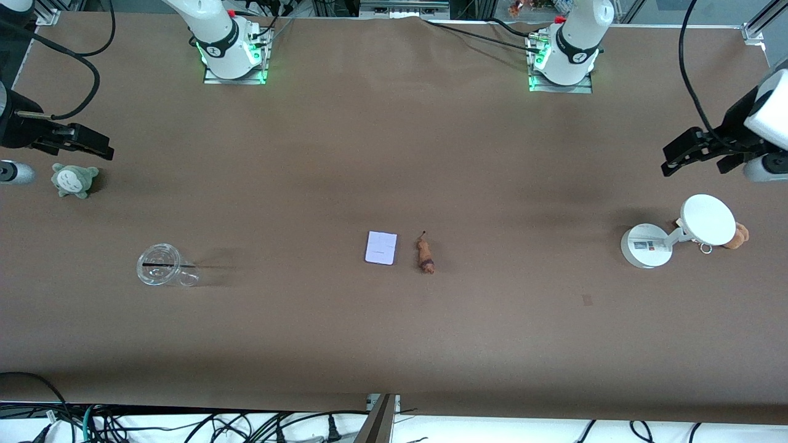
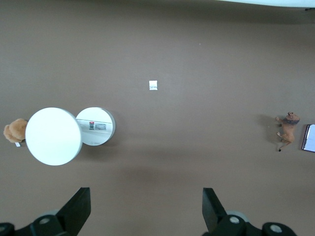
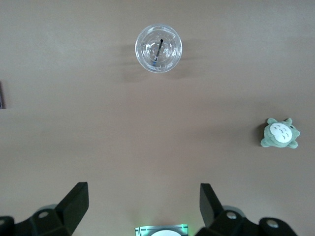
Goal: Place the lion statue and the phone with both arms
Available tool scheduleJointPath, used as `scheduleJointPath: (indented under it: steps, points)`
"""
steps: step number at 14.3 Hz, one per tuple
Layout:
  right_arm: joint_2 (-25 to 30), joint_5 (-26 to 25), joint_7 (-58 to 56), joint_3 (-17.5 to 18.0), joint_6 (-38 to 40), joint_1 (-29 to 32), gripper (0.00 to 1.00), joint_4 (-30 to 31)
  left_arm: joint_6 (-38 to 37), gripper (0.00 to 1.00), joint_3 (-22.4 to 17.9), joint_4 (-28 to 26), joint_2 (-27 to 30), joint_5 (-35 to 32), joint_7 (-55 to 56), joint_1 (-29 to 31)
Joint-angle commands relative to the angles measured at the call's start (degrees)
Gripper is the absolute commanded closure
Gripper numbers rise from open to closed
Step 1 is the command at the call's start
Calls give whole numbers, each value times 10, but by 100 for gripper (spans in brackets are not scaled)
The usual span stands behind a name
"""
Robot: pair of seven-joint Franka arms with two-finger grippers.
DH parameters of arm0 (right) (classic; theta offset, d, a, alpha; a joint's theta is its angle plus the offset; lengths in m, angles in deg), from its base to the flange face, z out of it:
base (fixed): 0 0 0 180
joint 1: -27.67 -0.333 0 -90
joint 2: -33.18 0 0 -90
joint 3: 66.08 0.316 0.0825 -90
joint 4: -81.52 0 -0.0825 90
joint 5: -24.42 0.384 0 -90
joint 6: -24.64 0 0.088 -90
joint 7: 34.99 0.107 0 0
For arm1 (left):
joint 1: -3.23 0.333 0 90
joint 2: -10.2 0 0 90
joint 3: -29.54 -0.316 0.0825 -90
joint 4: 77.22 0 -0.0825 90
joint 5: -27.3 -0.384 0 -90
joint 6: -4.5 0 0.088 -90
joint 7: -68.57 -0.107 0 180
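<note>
Phone [image 1: 381, 248]: flat on the table [image 1: 394, 344], mid-table, just beside the lion at its right-arm side, not touching it; only an edge in the left wrist view [image 2: 310, 138].
Lion [image 1: 425, 254]: lying on the table between the phone and the stand, well apart from the stand; dark head end nearer the front camera, thin tail pointing toward the bases (also in the left wrist view [image 2: 287, 129]).
Left gripper [image 1: 692, 151]: up in the air at the left arm's end of the table, over bare cloth close to the stand; fingers [image 2: 78, 206] spread wide, holding nothing.
Right gripper [image 1: 77, 141]: in the air at the right arm's end, high up and to one side of the grey-green plush; fingers [image 3: 74, 201] wide apart, empty.
Stand [image 1: 668, 237]: white, round base with a tilted disc, at the left arm's end.
Bear [image 1: 739, 235]: brown plush, touching the stand's disc, partly hidden by it.
Plush [image 1: 74, 179]: grey-green, at the right arm's end.
Cup [image 1: 161, 266]: clear, with a dark straw, nearer the front camera than the plush.
</note>
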Motion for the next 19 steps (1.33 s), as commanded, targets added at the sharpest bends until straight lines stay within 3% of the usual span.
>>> scheduleJointPath:
  steps: [1,5,19]
  points:
    - [2,9,-3,4,-2,6,0,1,-2,0,-1,12,-21,-9,-5,-12]
    - [2,9,-2,4,-2,5,0,1,-63,0,-3,16,-25,-11,-3,-5]
    - [2,9,-3,4,-2,4,0,1,-65,0,-8,16,-57,1,-12,1]
